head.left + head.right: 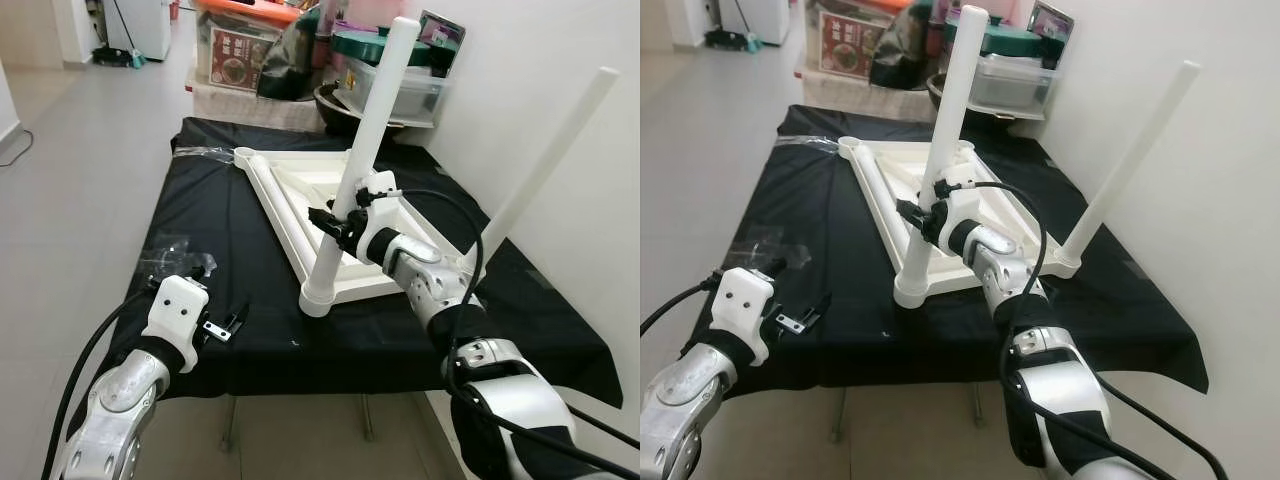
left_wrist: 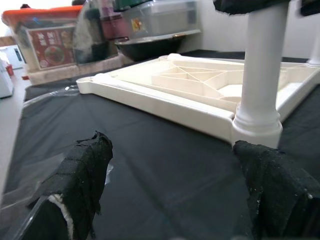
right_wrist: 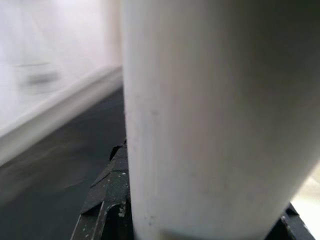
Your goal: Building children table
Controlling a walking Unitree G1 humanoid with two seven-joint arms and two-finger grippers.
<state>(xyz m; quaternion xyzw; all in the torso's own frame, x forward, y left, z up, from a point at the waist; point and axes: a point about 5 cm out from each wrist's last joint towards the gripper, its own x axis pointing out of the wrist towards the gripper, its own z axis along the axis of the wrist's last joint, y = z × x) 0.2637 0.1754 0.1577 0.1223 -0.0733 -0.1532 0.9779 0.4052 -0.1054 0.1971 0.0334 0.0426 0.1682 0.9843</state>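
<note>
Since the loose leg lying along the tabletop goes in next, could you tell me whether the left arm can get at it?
Probably yes: the left tool hangs open at the table's near edge, with bare black cloth between it and the lying leg.

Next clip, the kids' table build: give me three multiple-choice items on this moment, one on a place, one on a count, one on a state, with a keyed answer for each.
1. Where does the upturned white tabletop lie?
A. on the black-covered table
B. on the floor
C. on a chair

2. How many white legs stand up from the tabletop?
A. one
B. two
C. four

3. What is the right gripper doing?
A. hanging open, off the work
B. shut on the near leg
C. pressing on the cloth

Key:
1 A: the tabletop rests flat on the black cloth.
2 B: the near leg and the far leg rise from two corners.
3 B: its black fingers clamp the near leg partway up, while the left gripper sits open near the table's front edge.
</note>
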